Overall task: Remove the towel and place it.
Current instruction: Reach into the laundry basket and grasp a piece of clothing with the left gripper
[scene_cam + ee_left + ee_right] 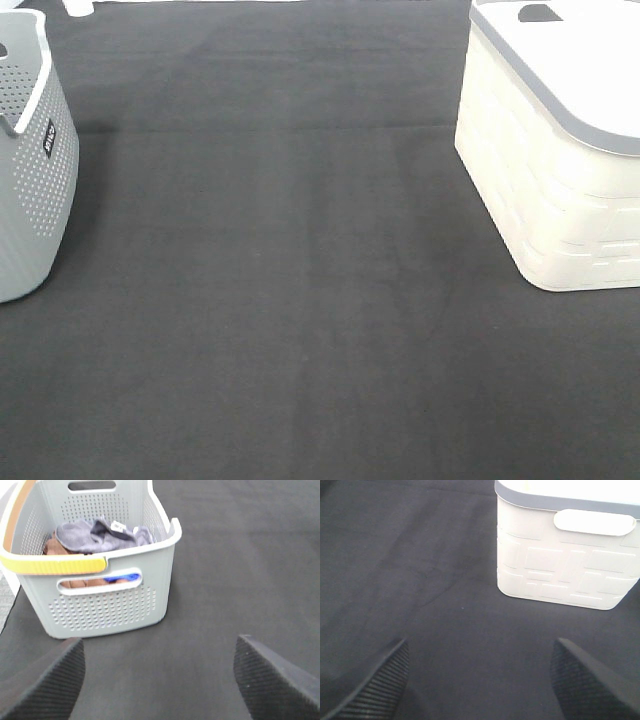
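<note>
Left end effector (pixel 159 641) spread wide, right (pixel 480 643) likewise

The tabletop (pixel 300 300) is covered edge to edge with a dark charcoal cloth, matte and faintly creased, with soft lengthwise bands of lighter and darker tone. Two containers stand directly on it, well apart. At the left edge is a grey perforated basket (pixel 40 200) with a small dark label on its side, a handle slot, and a yellow strip along part of its rim. At the far right stands a white basket (pixel 530 170) with a block-pattern embossed wall, a grey rim and a handle recess.
</note>
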You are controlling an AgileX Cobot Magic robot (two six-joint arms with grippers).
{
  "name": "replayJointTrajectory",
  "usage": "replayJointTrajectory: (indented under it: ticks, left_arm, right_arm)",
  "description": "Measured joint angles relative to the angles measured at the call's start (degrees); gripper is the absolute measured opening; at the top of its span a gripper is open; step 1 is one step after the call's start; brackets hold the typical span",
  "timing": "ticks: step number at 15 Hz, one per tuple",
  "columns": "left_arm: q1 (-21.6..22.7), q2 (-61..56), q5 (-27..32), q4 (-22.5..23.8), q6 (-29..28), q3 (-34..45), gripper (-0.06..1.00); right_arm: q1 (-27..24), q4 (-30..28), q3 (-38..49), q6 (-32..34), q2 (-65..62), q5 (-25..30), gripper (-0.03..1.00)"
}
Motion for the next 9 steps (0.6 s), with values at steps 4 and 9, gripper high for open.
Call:
replayJointTrajectory:
  ticks: [4,9]
  left_arm:
    - [0.00,5.61,-3.44,2.23,-2.23,-0.63,0.76]
    - [0.00,20.86,-14.67,2.86,-7.05,-0.63,0.75]
  right_arm:
    - [0.00,0.00,0.00,0.00,0.00,0.00,0.76]
    - [0.00,0.00,0.00,0.00,0.00,0.00,0.76]
